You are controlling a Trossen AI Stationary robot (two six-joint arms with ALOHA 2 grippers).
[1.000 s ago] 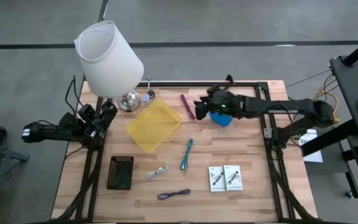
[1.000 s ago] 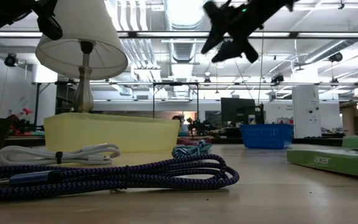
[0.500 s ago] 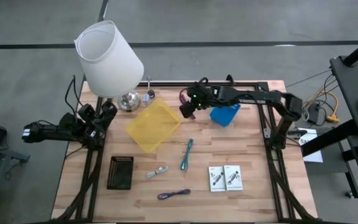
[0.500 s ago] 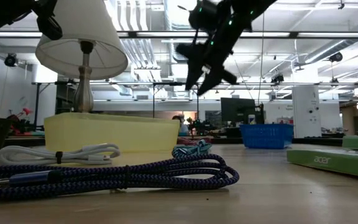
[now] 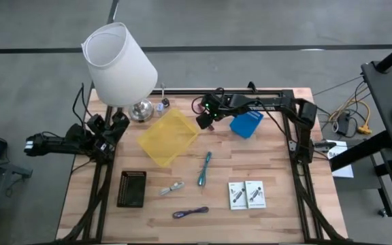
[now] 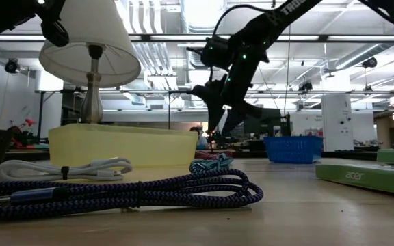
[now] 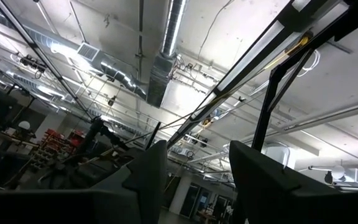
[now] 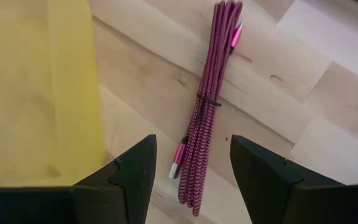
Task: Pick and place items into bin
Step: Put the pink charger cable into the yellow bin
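Pink cable (image 8: 207, 106) — visible in right wrist view between spread jaws.

Grey floor (image 5: 264, 24) — ceiling ducts (image 6: 207, 14) and strip lights overhead.

Braided magenta cable (image 8: 205, 106), matt wooden table (image 8: 278, 87)

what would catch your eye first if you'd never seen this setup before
The big white lamp at the table's far left corner, standing behind the yellow bin. Then the right gripper, open and poised right above a bundled pink cable beside the bin. The left arm waits over the table's left edge.
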